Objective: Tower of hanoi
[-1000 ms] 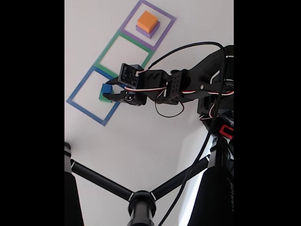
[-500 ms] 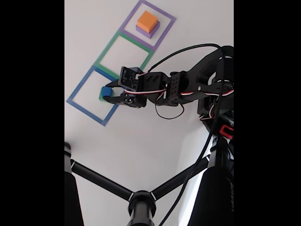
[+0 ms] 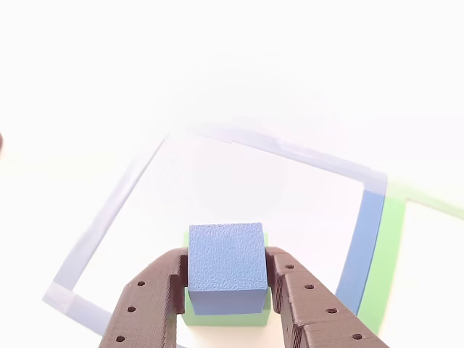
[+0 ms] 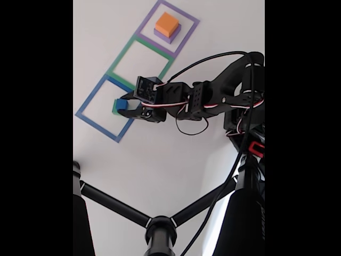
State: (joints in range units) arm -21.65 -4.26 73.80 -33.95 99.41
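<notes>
In the other view, the blue cube (image 3: 226,262) sits between two brown fingers (image 3: 148,304), each pressing one of its sides. My gripper (image 3: 226,279) is shut on it. A wider green block (image 3: 225,317) lies directly beneath the cube; whether they touch is unclear. In the fixed view the gripper (image 4: 124,109) holds the blue cube (image 4: 121,104) over the green block (image 4: 115,109), inside the blue square outline (image 4: 89,97). The orange block (image 4: 167,23) is stacked on the purple slab (image 4: 171,36) inside the purple outline (image 4: 187,36).
An empty green outline (image 4: 121,53) lies between the blue and purple ones. The arm (image 4: 213,98) with its looping cable reaches in from the right. Black tripod legs (image 4: 160,229) cross the lower part of the fixed view. In the other view, the blue outline's edge (image 3: 366,239) borders a green stripe (image 3: 391,246).
The gripper with the blue cube has sunk slightly toward the green block, and the wrist has shifted a little to the left in the fixed view.
</notes>
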